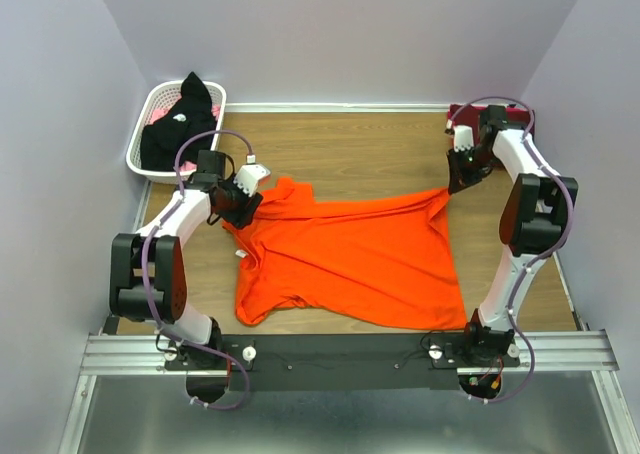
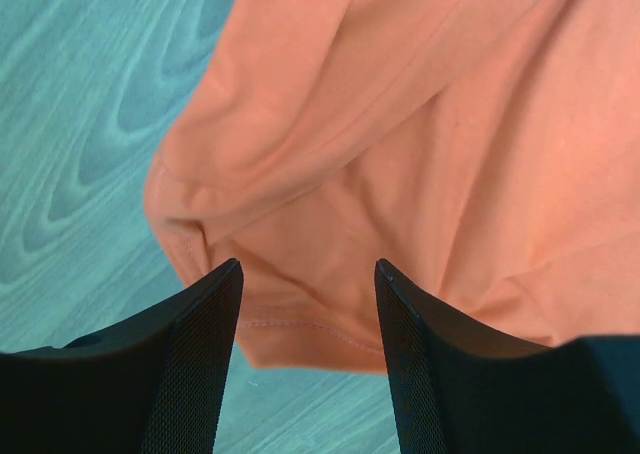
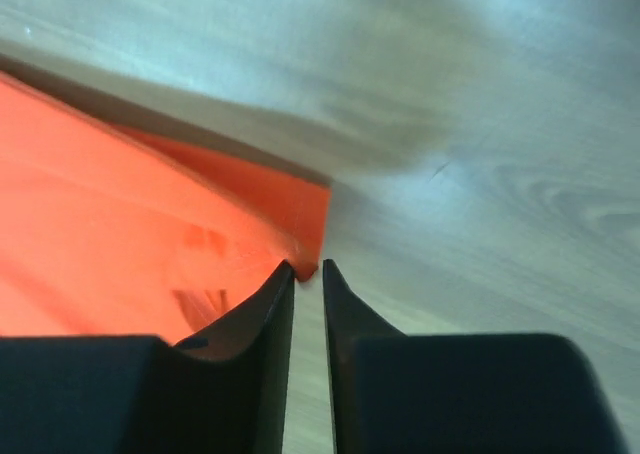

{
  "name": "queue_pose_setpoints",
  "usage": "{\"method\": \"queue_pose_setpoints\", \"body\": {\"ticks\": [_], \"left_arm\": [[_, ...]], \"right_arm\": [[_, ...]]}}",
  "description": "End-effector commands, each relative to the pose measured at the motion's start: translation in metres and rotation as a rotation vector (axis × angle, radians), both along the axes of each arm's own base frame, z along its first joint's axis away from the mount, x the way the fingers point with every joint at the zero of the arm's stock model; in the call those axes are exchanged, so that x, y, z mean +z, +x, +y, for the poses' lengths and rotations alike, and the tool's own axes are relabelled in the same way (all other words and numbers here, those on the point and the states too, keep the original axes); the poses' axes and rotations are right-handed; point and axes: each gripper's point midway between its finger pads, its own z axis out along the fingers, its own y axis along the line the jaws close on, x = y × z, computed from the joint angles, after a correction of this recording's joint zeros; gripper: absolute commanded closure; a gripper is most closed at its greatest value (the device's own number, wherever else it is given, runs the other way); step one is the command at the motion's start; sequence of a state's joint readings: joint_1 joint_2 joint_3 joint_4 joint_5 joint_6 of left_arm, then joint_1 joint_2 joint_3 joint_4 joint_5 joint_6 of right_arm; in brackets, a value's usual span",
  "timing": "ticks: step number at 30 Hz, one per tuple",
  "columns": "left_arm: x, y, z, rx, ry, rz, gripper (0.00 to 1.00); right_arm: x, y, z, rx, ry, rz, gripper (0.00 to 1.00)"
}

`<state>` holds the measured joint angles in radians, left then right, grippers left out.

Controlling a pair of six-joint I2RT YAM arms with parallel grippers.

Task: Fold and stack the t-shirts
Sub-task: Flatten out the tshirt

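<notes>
The orange t-shirt lies spread across the middle of the table, its top edge rumpled. My left gripper is open at the shirt's left sleeve; in the left wrist view the sleeve and its hem lie between and beyond the open gripper. My right gripper is shut on the shirt's far right corner and lifts it slightly; the right wrist view shows that corner pinched at the gripper's tips. The maroon t-shirt lies at the back right, mostly hidden behind the right arm. The black t-shirt lies in the basket.
The white slotted basket stands at the back left corner, with some pink cloth under the black shirt. Walls close in the table on the left, back and right. The metal rail with the arm bases runs along the near edge.
</notes>
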<state>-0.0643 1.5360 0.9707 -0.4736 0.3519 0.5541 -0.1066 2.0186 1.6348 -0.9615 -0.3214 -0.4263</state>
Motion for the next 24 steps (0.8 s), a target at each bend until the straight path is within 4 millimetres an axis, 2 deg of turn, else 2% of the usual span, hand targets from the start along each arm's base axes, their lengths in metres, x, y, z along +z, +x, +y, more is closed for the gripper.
{"method": "queue_pose_setpoints", "body": {"ticks": [1,6,7,8,11,12,14,17,19,21,24], "left_arm": [[0.010,0.005,0.005,0.017,0.015,-0.040,0.37],[0.037,0.013,-0.004,0.000,0.002,-0.110,0.37],[0.041,0.011,-0.010,-0.018,-0.012,-0.106,0.37],[0.044,0.009,-0.013,-0.039,-0.017,-0.111,0.37],[0.045,-0.002,-0.030,-0.088,-0.030,-0.100,0.37],[0.040,-0.008,-0.036,-0.104,-0.031,-0.084,0.37],[0.032,-0.013,-0.042,-0.122,-0.032,-0.062,0.36],[0.019,-0.021,-0.052,-0.153,-0.030,-0.025,0.36],[0.002,-0.024,-0.051,-0.150,-0.007,0.014,0.37],[-0.005,-0.026,-0.049,-0.142,0.005,0.026,0.37],[-0.018,-0.028,-0.043,-0.130,0.037,0.050,0.44]], "right_arm": [[0.006,0.023,0.000,-0.034,0.026,-0.026,0.69],[0.005,0.045,-0.006,-0.083,0.004,-0.044,0.52],[0.006,0.046,-0.007,-0.097,0.000,-0.042,0.52],[0.016,0.046,-0.006,-0.094,0.006,-0.064,0.52],[0.026,0.024,0.009,-0.080,0.075,-0.041,0.49],[0.029,0.009,0.014,-0.073,0.098,-0.023,0.46],[0.025,-0.003,0.014,-0.072,0.092,0.001,0.46],[0.013,-0.025,0.016,-0.044,0.092,0.046,0.55],[0.005,-0.038,0.022,-0.030,0.106,0.081,0.64],[-0.002,-0.047,0.025,-0.013,0.106,0.104,0.71],[-0.014,-0.062,0.028,0.009,0.096,0.146,0.73]]}}
